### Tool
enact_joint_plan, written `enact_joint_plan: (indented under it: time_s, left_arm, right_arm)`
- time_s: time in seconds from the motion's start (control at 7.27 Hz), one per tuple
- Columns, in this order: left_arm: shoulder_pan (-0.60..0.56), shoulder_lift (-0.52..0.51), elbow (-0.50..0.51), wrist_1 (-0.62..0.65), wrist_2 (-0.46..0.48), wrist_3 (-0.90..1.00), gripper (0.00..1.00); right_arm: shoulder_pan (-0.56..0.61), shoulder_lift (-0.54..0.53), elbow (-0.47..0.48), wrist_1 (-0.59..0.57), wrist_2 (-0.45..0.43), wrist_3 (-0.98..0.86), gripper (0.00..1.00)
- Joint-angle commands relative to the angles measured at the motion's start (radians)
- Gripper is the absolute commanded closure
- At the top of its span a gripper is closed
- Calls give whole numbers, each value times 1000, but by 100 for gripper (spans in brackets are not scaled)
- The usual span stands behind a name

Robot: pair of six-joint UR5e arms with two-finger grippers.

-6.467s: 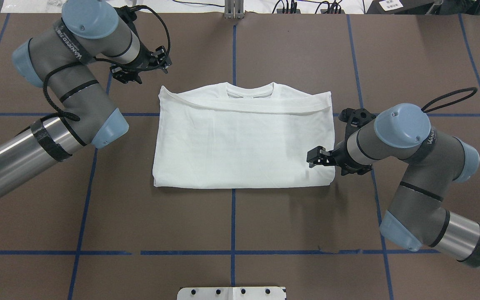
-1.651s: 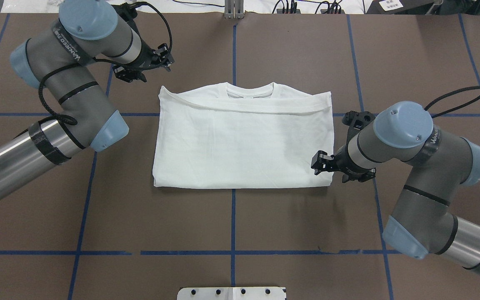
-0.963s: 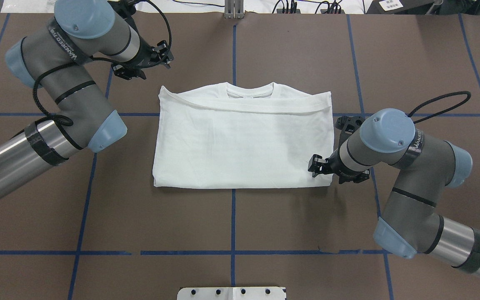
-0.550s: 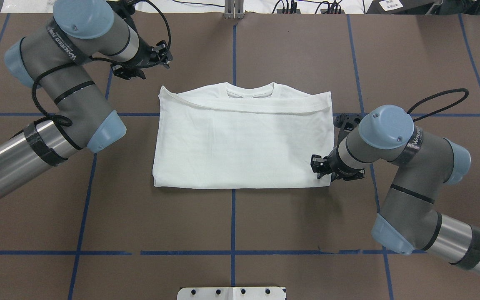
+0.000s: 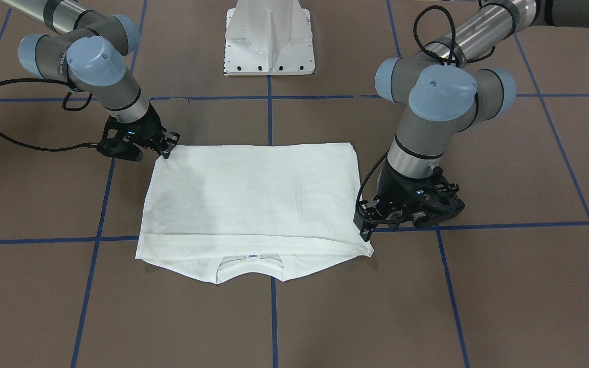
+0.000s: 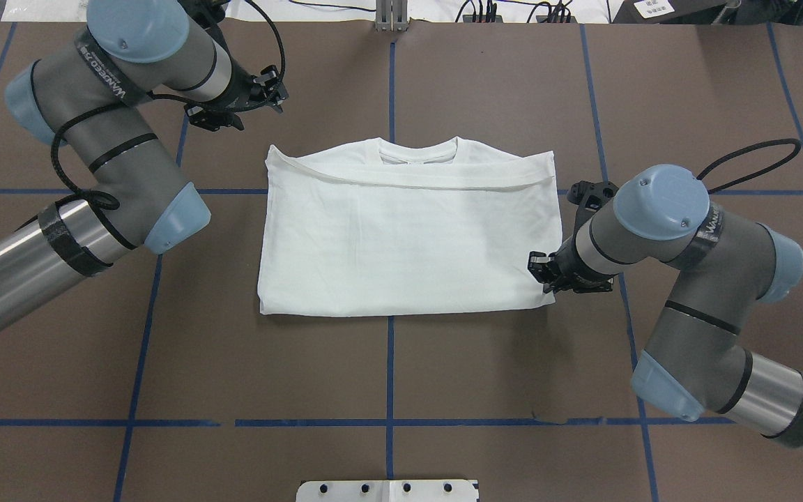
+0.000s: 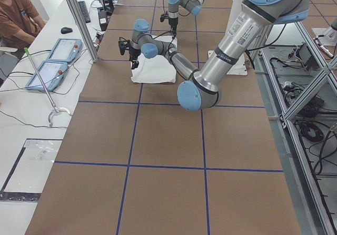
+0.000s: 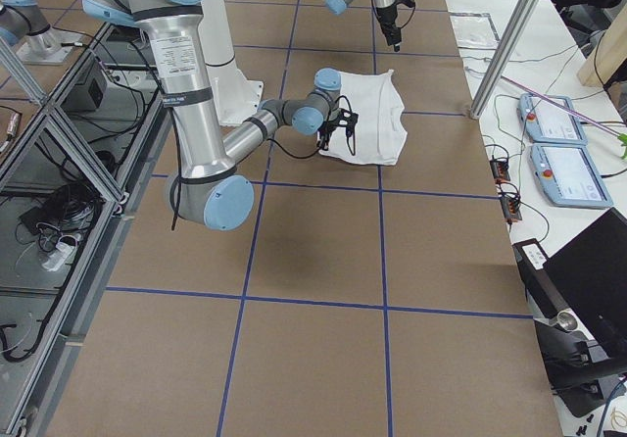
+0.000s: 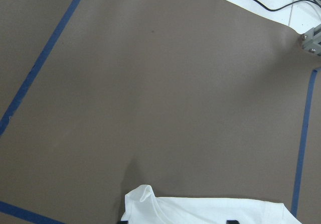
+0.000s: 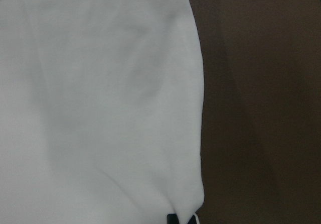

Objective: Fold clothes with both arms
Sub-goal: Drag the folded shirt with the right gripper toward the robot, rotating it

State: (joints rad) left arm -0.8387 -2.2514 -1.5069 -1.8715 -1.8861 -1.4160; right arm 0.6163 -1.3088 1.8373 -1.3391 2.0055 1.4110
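On the table [image 6: 443, 376], right tool [image 5: 168, 148] has shifted at the shirt [image 6: 401, 237] corner, cloth gripped; left tool [image 6: 274, 92] wide.

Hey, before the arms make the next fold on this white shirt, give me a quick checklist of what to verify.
1. The shirt lies flat, folded once, collar side far from the robot: ok.
2. The right gripper sits at the shirt's near right corner: ok.
3. The right gripper has the cloth pinched: ok.
4. The left gripper is lined up over the collar-side corner: ok.
5. The left gripper has the cloth pinched: not ok, jaws open above it.
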Motion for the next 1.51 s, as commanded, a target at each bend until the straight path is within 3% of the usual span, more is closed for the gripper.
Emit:
enact_joint_plan:
  time_s: [0.0,0.28,0.55,0.83,1.1,1.24,1.38]
  left_arm:
    - [0,-2,-9,0,1,-4,28]
    - [1,0,-9,0,10,-4,28]
    - [1,1,-18,3,28,-4,28]
    - [4,13,-15,-3,30,-3,29]
    - [4,12,-19,-1,30,-3,29]
    - [4,12,-21,-4,30,-1,29]
    - [4,12,-21,-5,27,-1,29]
  right_arm:
    - [33,-138,101,-3,-13,2,100]
    - [31,-294,206,-3,-10,2,100]
    - [-86,-503,360,-2,16,16,100]
    - [-260,-584,451,-3,67,22,100]
    - [-489,-548,465,0,38,182,100]
    - [-557,-541,465,0,-5,227,1]
    - [-593,-520,468,3,-61,283,0]
